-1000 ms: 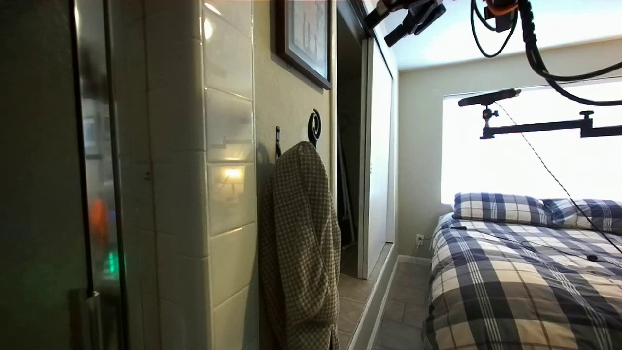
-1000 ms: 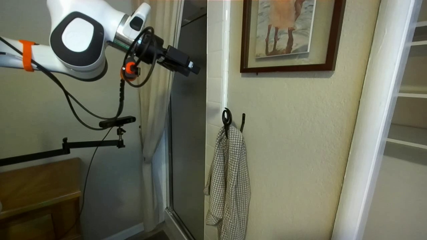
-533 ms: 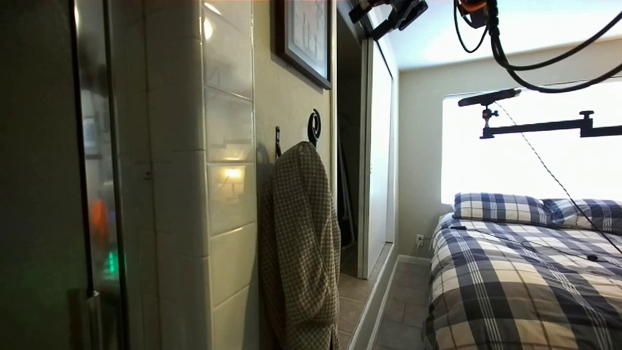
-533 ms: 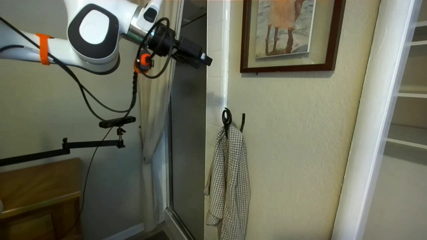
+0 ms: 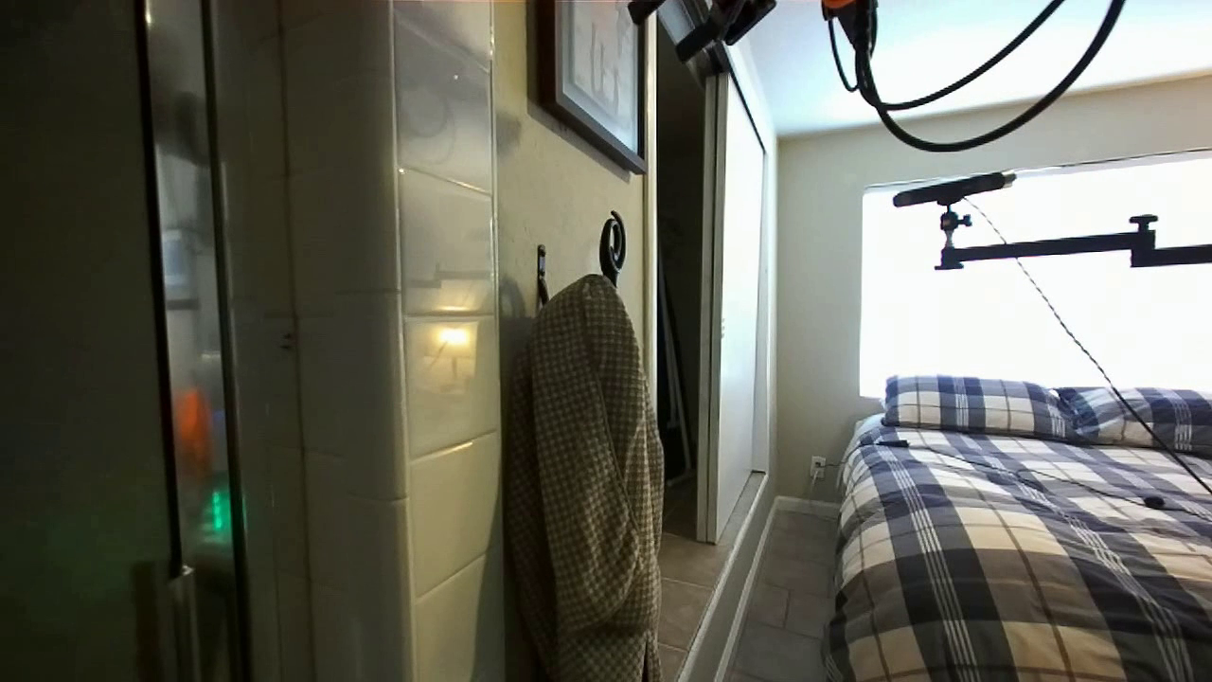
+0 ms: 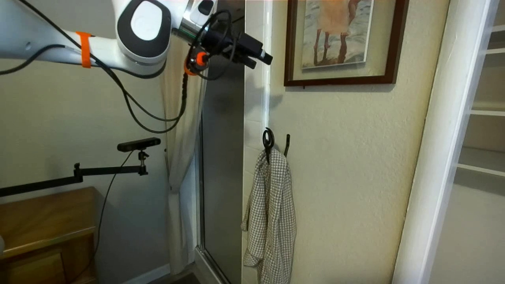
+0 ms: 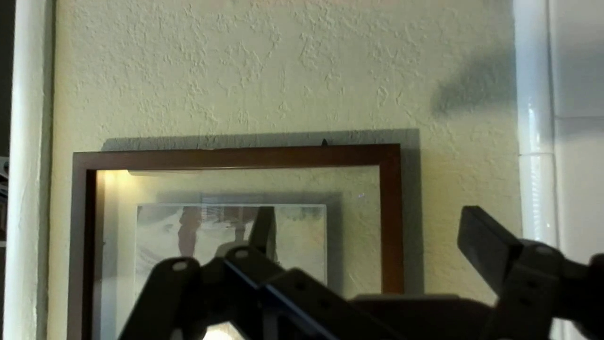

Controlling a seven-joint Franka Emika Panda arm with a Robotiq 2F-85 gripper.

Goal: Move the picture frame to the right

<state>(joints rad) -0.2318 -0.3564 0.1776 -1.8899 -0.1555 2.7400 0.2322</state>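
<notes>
gaping wide and empty, the tool (image 7: 369, 225) is facing a probably stiff, glazed, fragile picture frame (image 6: 339, 81), best gripped by its side rail (image 7: 391, 226).

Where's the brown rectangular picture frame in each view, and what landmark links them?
In an exterior view: frame at top, near centre.
In an exterior view: frame at top, right of centre.
In the wrist view: frame upside down, lower left and centre, partly hidden by the gripper.
Shared landmark: the pale glossy wall tiles.

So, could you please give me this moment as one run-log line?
claw: open, holding nothing | picture frame: on wall, ungripped | checked cloth: hanging lower down
</notes>
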